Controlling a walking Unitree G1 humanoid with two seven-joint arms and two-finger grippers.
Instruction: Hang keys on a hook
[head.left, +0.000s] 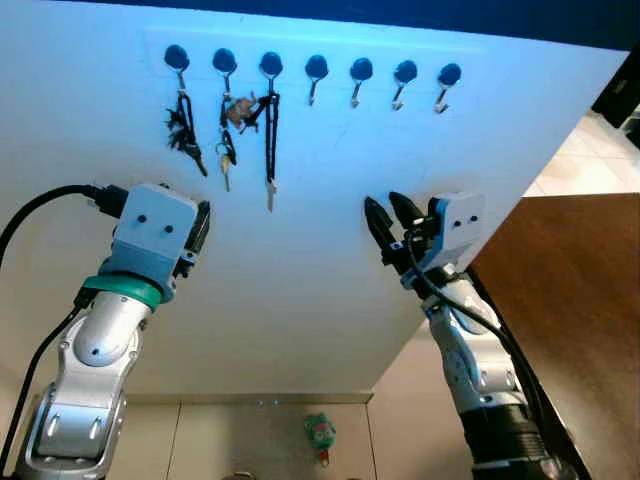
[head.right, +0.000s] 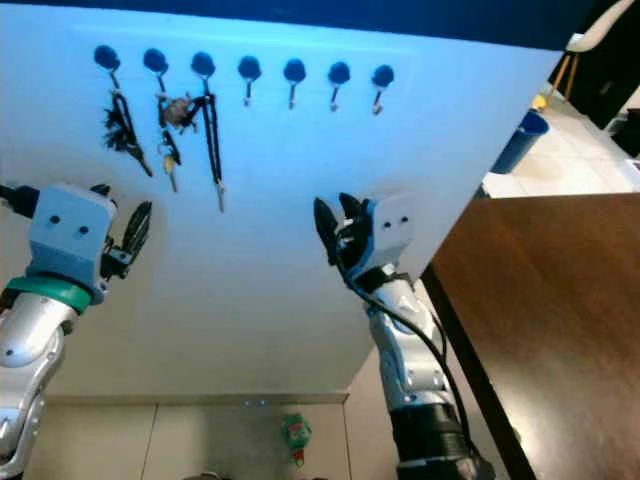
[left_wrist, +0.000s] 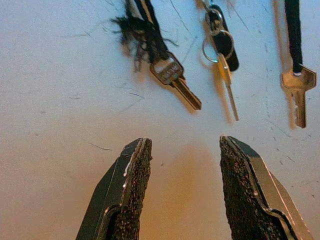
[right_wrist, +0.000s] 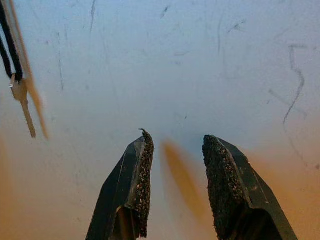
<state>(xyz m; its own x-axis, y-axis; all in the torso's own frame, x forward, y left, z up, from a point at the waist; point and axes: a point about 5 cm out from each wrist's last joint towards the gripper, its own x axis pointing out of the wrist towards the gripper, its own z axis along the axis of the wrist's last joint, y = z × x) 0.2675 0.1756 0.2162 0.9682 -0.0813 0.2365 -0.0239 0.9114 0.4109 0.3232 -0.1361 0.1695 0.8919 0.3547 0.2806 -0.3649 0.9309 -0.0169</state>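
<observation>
Left eye view: a row of hooks (head.left: 316, 70) crosses the white wall (head.left: 330, 300); three sets of keys (head.left: 226, 135) hang from its three leftmost hooks. Below the keys, the left gripper (left_wrist: 186, 192) holds its fingers spread and empty; the right gripper (right_wrist: 176, 187), below the free hooks, likewise
</observation>
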